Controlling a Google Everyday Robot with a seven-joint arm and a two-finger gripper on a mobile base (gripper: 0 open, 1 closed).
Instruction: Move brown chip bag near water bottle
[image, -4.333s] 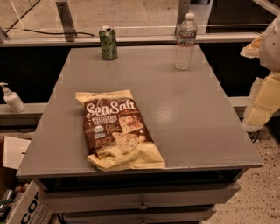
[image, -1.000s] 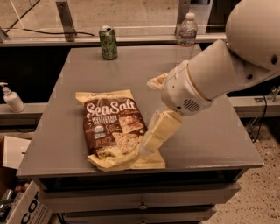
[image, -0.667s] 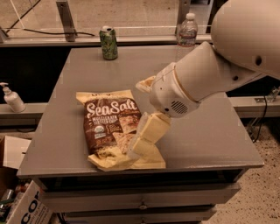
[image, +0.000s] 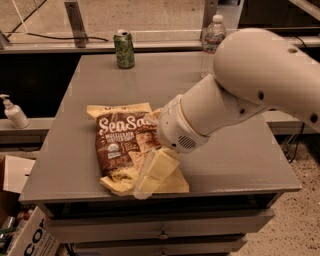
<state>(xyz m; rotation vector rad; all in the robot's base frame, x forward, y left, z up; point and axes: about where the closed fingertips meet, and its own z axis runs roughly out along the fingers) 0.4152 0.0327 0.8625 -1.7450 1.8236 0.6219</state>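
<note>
Gripper (image: 150, 177) is low-centre in frame, over the lower right corner of the chip bag (image: 122, 145) on the worktop (image: 240, 160) (open or closed, can't tell). Bag looks light, crinkly, slippery; I'd pinch an edge.

table (image: 240, 162) | brown chip bag (image: 117, 145) | green can (image: 124, 49) | water bottle (image: 214, 34) | hand (image: 149, 181) at bag's near end

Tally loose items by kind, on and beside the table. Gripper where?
Bags: 1, the brown chip bag
Cans: 1, the green can
Bottles: 2, the water bottle, and the pump bottle left of the table
Total: 4
Gripper: down at the bag's near right end
</note>
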